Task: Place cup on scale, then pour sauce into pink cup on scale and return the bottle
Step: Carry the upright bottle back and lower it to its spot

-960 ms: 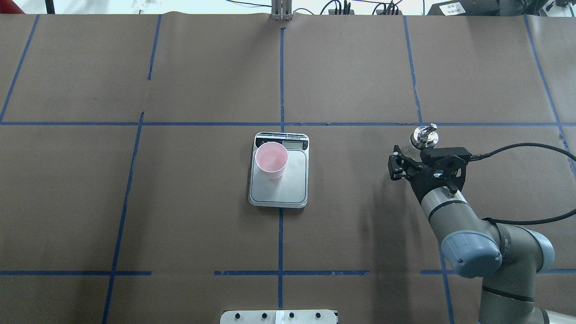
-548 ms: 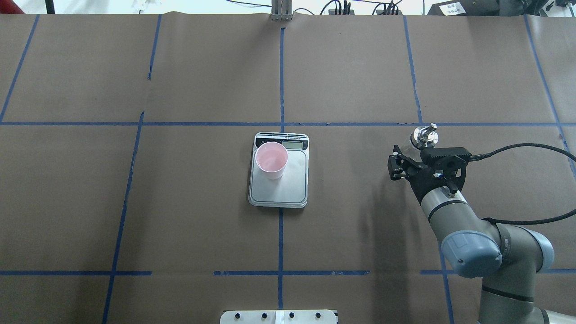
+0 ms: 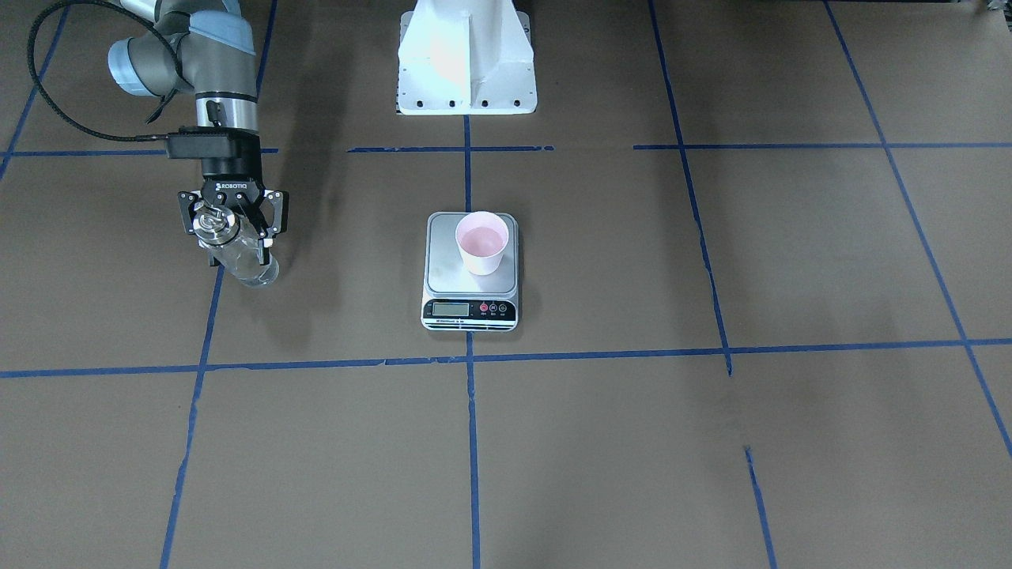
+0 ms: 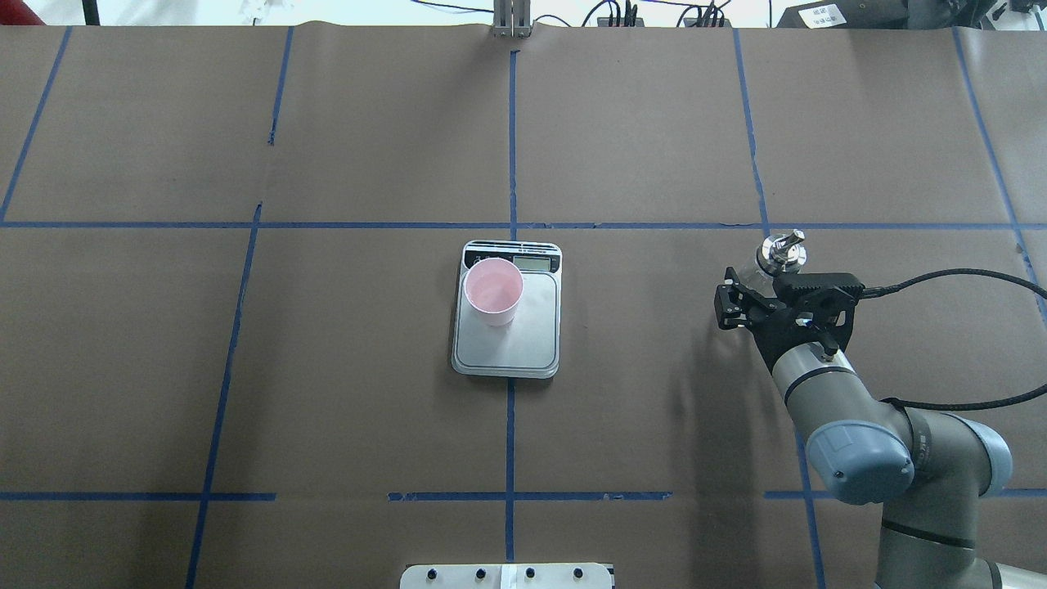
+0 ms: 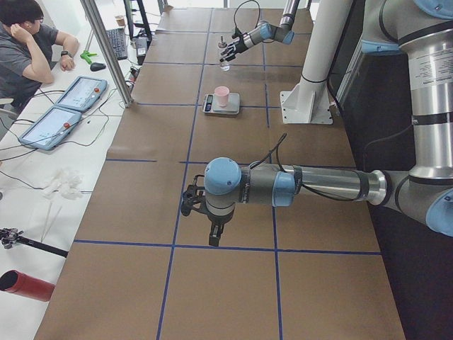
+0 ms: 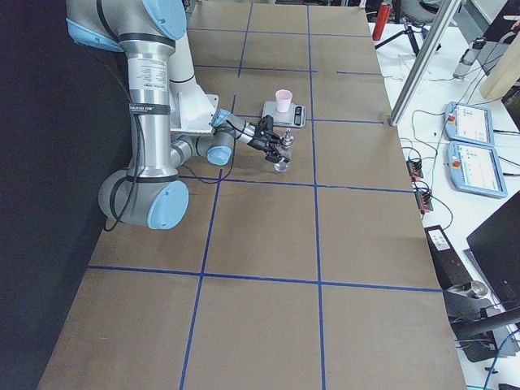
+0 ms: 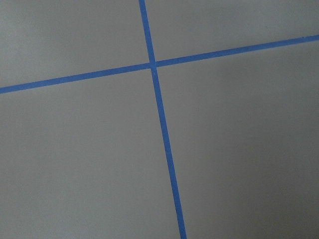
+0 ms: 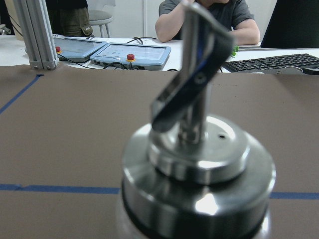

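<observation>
The pale pink cup [image 4: 493, 290] [image 3: 481, 241] stands on the back left part of the silver scale [image 4: 523, 343] [image 3: 443, 273], near its display. Far to the scale's right, my right gripper [image 4: 759, 285] [image 3: 236, 245] is shut on the clear glass bottle [image 4: 781, 252] [image 3: 257, 273], gripping its body below the shiny spout cap. That cap [image 8: 194, 164] fills the right wrist view. Whether the bottle's base touches the table I cannot tell. My left gripper [image 5: 190, 202] hovers over bare table far from the scale, and its state cannot be told.
The white robot pedestal [image 3: 466, 55] stands in front of the scale. A black cable [image 4: 941, 270] loops off my right wrist. Blue tape lines grid the brown table. A person [image 5: 28, 42] sits at a side table with tablets [image 5: 67, 110] beyond the far edge.
My right gripper and the bottle in it have shifted a little to the right, away from the scale. The cup and scale have not moved.
</observation>
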You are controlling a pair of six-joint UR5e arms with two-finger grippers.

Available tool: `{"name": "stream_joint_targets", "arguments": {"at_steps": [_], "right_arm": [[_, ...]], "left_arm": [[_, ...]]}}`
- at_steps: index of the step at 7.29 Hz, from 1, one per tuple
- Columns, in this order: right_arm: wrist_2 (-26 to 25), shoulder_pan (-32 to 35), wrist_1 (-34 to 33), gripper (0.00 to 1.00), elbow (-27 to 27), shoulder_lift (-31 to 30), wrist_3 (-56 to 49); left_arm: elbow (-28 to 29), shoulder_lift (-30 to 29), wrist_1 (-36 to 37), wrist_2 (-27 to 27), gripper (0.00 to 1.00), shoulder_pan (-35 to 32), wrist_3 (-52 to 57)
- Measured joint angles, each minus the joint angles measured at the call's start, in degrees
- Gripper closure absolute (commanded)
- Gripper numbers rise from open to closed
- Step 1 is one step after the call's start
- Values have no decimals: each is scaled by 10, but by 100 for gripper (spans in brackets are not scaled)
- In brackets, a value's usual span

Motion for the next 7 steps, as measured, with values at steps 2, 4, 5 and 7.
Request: {"name": "stream_joint_targets", "arguments": {"at_steps": [2, 4, 5, 7], "right_arm": [[-4, 1, 1, 100, -5, -12, 5], [-8, 1, 1, 95, -5, -18, 5], [-9, 1, 1, 68, -5, -18, 6], [-9, 0, 1, 65, -6, -19, 5]], "left_arm": [[0, 0, -1, 0, 0, 0, 0], [0, -1, -1, 0, 0, 0, 0], [-1, -1, -1, 0, 0, 0, 0], [-1, -1, -1, 0, 0, 0, 0]]}}
